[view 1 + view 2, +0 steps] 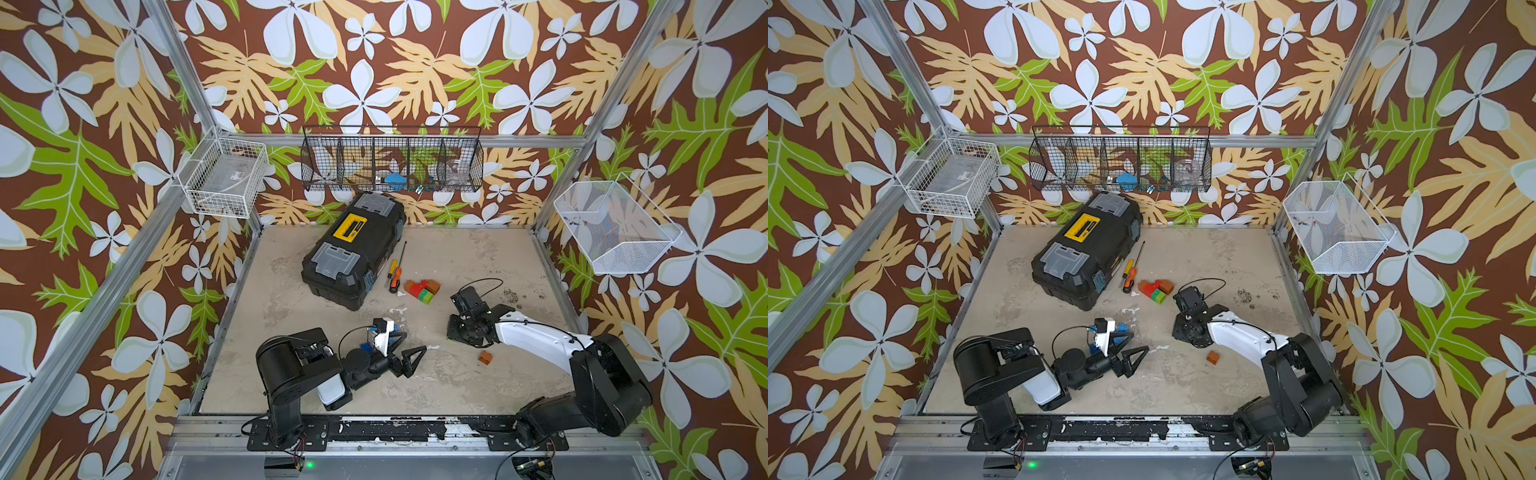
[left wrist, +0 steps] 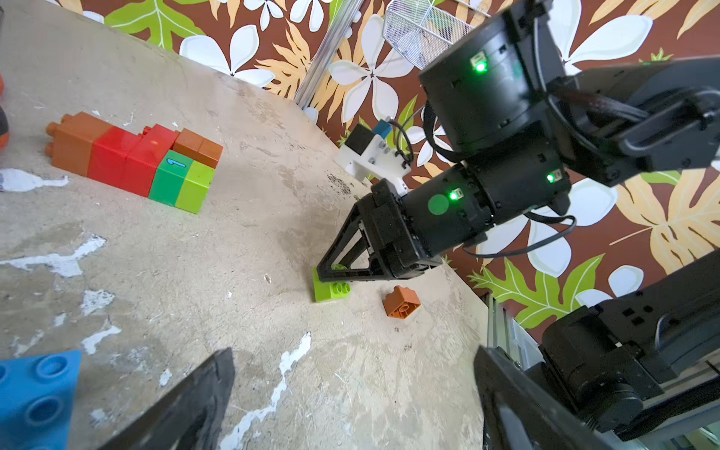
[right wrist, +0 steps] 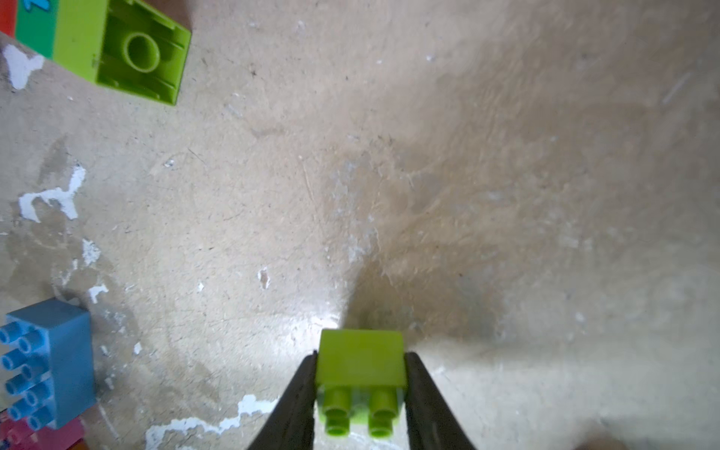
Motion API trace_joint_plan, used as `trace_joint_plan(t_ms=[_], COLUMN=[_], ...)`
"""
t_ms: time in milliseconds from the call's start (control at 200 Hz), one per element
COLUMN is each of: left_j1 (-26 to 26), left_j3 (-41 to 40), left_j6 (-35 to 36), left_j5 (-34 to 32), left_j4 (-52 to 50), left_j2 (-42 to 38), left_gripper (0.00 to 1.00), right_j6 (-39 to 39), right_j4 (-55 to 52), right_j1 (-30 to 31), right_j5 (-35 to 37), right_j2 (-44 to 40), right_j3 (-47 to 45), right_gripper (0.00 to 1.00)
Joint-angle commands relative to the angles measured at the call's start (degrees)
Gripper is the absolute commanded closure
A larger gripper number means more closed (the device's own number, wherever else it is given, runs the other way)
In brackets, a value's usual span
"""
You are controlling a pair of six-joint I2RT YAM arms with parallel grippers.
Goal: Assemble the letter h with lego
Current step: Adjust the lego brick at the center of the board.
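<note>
Lego lime brick (image 3: 360,362) sits on the table (image 3: 506,195), clamped by the right end effector (image 3: 361,356).
Top views hide that grip under the arm (image 1: 536,336); the left end effector (image 2: 352,354) gapes apart beside a blue brick (image 2: 35,393).

Left fingers (image 2: 187,401) wide, right fingers (image 3: 296,405) narrow.

Lime brick (image 3: 360,364) between end effector (image 3: 360,355) jaws

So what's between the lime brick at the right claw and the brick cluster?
Nothing: bare tabletop between lime brick and brick cluster, clear in the left wrist view.
</note>
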Motion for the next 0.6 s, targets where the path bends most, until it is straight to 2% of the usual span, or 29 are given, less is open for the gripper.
trace_joint_plan(t_ms=[0,150,290,375,530,595], left_j1=[0.0,0.0,0.0,0.0,-0.1,-0.1], left_j3=[0.4,0.3,0.5,0.0,2.2,2.3], left_j6=[2.9,3.0,3.4,4.2,3.6,2.7], left_j5=[1.2,1.1,2.0,1.2,3.4,3.7], left_j4=[0.9,0.8,0.8,0.1,-3.1,-3.0], left_j2=[0.2,0.9,0.9,0.4,1.7,1.9], left_gripper=[0.0,0.0,0.0,0.0,0.0,0.0], right_j6=[-3.7,-4.8,-5.9,-3.4,6.4,8.1], right_j4=[0.8,0.8,-4.5,-7.0,-12.5,-13.6], right_j1=[0.1,0.0,-0.1,-0.5,-0.9,-1.1], right_j5=[-0.2,-1.0,3.3,5.0,11.2,11.3], right_j2=[2.2,3.8,-0.3,-6.2,-15.6,-18.2], right_j3=[1.6,4.5,6.5,3.7,-1.7,-3.6], right_gripper=[0.59,0.48,0.43,0.43,0.41,0.41])
